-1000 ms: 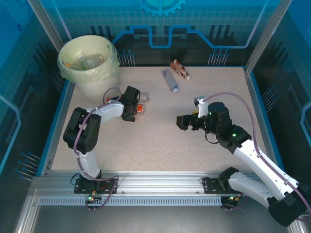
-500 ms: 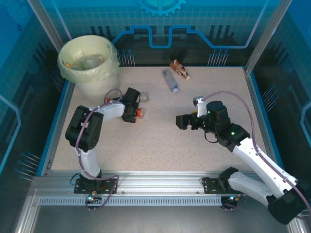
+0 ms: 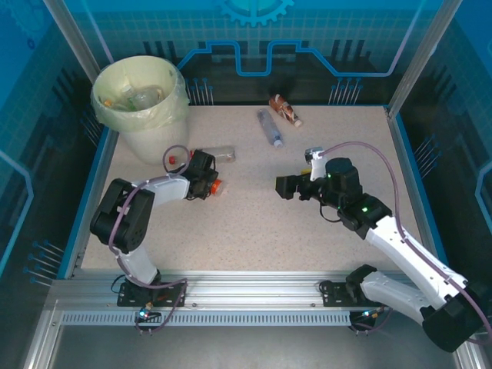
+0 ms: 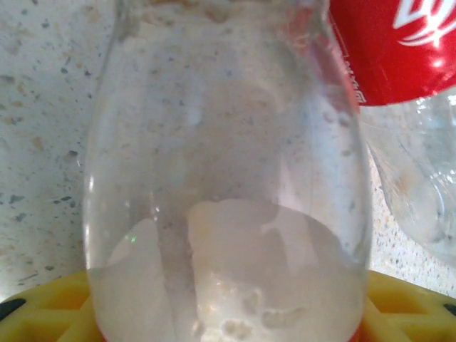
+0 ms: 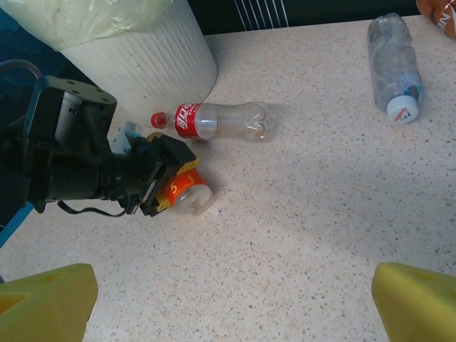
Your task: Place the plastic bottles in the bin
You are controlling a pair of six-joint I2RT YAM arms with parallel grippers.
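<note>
left hand (image 3: pixel 205 184) closed on orange-label bottle (image 5: pixel 187 197) near bin (image 3: pixel 151 141), for a short lift | right hand (image 3: pixel 286 187) open; held clear

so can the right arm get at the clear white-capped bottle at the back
Probably yes: the right claw is open and empty, and only bare table lies between it and the white-capped bottle.

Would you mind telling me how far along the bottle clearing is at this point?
Done: several bottles already lie in the bin. In hand: the left gripper grips an orange-labelled bottle, low on the table. Left: the red-labelled bottle, the blue-labelled bottle and the brown bottle. The right gripper is open, empty.
</note>
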